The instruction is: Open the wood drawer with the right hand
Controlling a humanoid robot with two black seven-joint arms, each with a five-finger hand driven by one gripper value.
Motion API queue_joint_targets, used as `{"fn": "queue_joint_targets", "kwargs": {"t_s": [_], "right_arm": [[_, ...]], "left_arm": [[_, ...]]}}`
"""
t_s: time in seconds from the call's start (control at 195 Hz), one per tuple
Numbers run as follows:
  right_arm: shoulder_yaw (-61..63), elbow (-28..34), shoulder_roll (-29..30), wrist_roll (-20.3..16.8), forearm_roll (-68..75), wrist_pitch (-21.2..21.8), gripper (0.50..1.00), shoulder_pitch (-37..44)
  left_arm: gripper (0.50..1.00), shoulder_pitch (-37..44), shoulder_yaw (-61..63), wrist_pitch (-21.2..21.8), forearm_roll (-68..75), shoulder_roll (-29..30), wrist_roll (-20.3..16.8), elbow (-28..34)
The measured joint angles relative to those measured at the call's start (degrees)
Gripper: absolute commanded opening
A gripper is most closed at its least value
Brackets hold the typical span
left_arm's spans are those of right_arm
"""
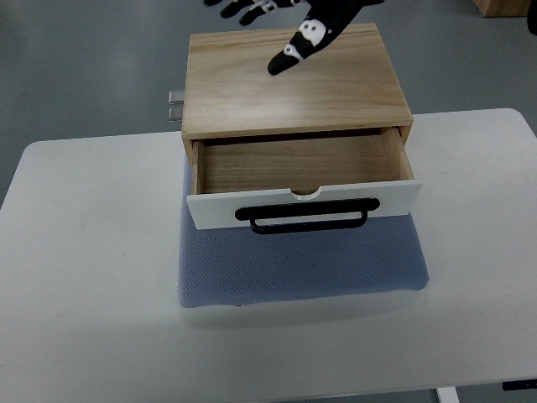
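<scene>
At the far left we see the bare white table [84, 252], which runs the full width of the picture. Just left of the wooden box, at its back corner, a small grey metal fitting [175, 105] sticks out; it is too small for us to tell what it is. In the middle of the table lies a blue-grey mat [302, 269], and on it stands the wood drawer box [294, 80], its plain top facing us. The drawer [298, 172] is pulled part of the way out toward us, and we can look into its bare wooden inside. Its white front panel [394, 197] carries a black bar handle [302, 218], and a small half-round notch is cut in the panel's top edge. Above the back of the box, at the top edge of the picture, we find a black hand [289, 21] with white marks, its fingers spread wide and holding nothing, well apart from the handle. Its arm is cut off by the frame, so we cannot say which side it belongs to.
</scene>
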Motion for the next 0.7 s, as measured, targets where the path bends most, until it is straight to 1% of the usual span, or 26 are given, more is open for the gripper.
{"fn": "queue_joint_targets", "kwargs": {"t_s": [0.092, 0.159, 0.21, 0.338, 0.446, 0.702], "right_arm": [[9.5, -5.7, 0.2, 2.1, 0.8, -4.1, 0.944, -7.9], [18.0, -9.1, 1.2, 3.6, 1.3, -6.0, 0.942, -14.3], [23.2, -10.6, 2.1, 4.1, 1.4, -7.2, 0.942, -18.1], [37.2, -15.4, 6.3, 5.1, 1.7, -12.0, 0.942, -27.9], [44.3, -20.1, 9.5, 5.8, 1.8, -14.4, 0.942, -32.3], [55.6, -30.3, 16.3, 6.9, 1.8, -16.7, 0.94, -38.5]], "left_arm": [[1.0, 0.0, 0.0, 0.0, 0.0, 0.0, 0.0, 0.0], [1.0, 0.0, 0.0, 0.0, 0.0, 0.0, 0.0, 0.0], [1.0, 0.0, 0.0, 0.0, 0.0, 0.0, 0.0, 0.0], [1.0, 0.0, 0.0, 0.0, 0.0, 0.0, 0.0, 0.0], [1.0, 0.0, 0.0, 0.0, 0.0, 0.0, 0.0, 0.0], [1.0, 0.0, 0.0, 0.0, 0.0, 0.0, 0.0, 0.0]]}}
